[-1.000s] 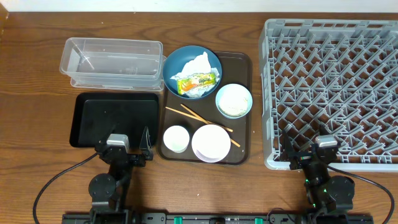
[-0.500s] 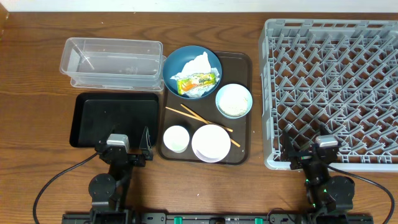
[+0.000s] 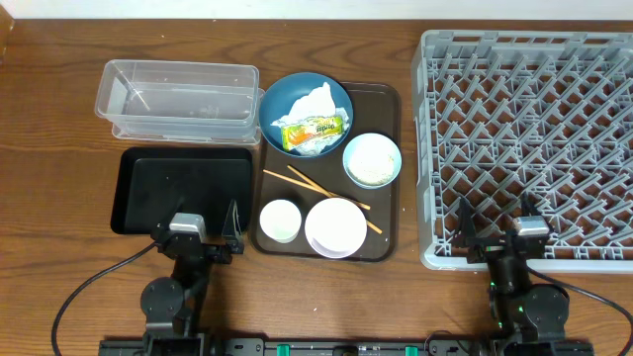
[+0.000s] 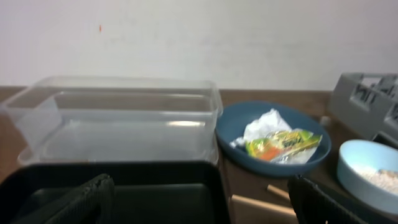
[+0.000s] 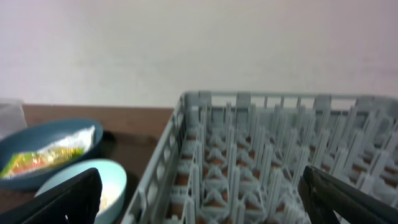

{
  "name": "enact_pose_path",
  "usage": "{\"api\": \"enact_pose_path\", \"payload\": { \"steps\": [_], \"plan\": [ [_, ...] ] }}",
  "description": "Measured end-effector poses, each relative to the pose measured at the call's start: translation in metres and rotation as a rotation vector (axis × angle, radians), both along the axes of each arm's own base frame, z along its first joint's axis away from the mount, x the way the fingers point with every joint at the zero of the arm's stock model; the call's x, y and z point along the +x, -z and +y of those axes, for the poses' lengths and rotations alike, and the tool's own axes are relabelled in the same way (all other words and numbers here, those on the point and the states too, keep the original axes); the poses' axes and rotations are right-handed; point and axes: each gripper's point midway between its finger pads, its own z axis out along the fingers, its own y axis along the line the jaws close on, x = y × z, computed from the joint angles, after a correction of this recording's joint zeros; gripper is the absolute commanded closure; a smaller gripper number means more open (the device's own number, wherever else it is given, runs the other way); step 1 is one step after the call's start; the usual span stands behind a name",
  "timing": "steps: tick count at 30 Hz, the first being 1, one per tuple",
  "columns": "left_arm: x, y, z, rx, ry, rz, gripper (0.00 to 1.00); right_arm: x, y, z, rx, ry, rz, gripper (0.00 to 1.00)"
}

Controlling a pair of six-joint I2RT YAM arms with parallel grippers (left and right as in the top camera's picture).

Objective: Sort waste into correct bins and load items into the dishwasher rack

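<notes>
A dark blue dish (image 3: 336, 97) holds crumpled white tissue (image 3: 315, 99) and a yellow-orange wrapper (image 3: 315, 128). A light blue bowl (image 3: 372, 160) holds white rice. Chopsticks (image 3: 316, 185), a small white cup (image 3: 280, 220) and a white bowl (image 3: 336, 226) lie in front of them. The clear tub (image 3: 178, 99) and the black tray (image 3: 183, 188) are at the left. The grey rack (image 3: 534, 119) is at the right. My left gripper (image 3: 196, 233) is open and empty at the black tray's near edge (image 4: 124, 193). My right gripper (image 3: 504, 235) is open and empty at the rack's near edge (image 5: 280, 162).
The dishes sit on a brown serving tray (image 3: 388, 104) between the bins and the rack. The left wrist view shows the tub (image 4: 118, 118), the dish (image 4: 236, 134) and the wrapper (image 4: 283, 144). The right wrist view shows the light blue bowl (image 5: 109, 180).
My right gripper has shifted a little to the right along the rack's near edge. My left gripper and the objects have not moved.
</notes>
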Motion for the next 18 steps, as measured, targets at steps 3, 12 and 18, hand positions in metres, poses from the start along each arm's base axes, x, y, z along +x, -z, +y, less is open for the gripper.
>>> {"api": "enact_pose_path", "payload": {
  "steps": [3, 12, 18],
  "plan": [
    [-0.001, -0.005, -0.005, -0.002, 0.027, -0.022, 0.09, -0.001, -0.011, 0.002, 0.002, -0.013, -0.044, 0.01],
    [-0.004, -0.045, -0.013, 0.006, 0.076, -0.062, 0.08, -0.007, -0.042, 0.011, 0.000, -0.065, -0.097, 0.01],
    [0.006, -0.089, -0.024, 0.032, 0.143, -0.023, 0.09, -0.006, -0.085, 0.016, -0.033, -0.094, -0.123, 0.01]
  ]
}}
